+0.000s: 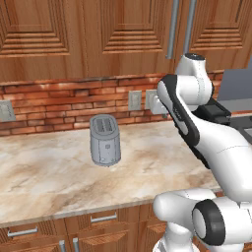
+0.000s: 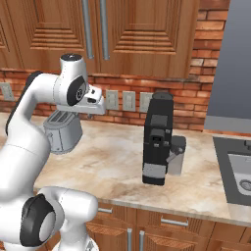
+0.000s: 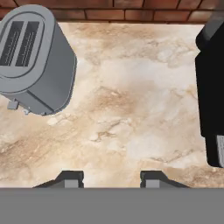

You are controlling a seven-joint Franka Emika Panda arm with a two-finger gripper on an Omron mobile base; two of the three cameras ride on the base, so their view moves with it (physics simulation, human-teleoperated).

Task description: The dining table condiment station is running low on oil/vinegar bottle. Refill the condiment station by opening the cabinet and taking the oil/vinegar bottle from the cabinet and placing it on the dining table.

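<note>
Gripper (image 3: 111,178) status: my two fingertips stand apart with nothing between them, pointing down at the bare marbled desk (image 3: 131,109). I judge this posture as a start position, held above the desk before any reach upward. Task object location: the oil/vinegar bottle is not visible; I presume it sits behind the closed doors of the cabinet (image 2: 137,34), at 12 o'clock above my arm. Its long silver handles (image 2: 95,29) hang side by side, within reach overhead. Surroundings in the hand view: grey toaster (image 3: 35,57) at 10 o'clock, black coffee machine (image 3: 212,92) at 3 o'clock. Neither blocks the cabinet doors; both limit low sideways swings over the desk
</note>
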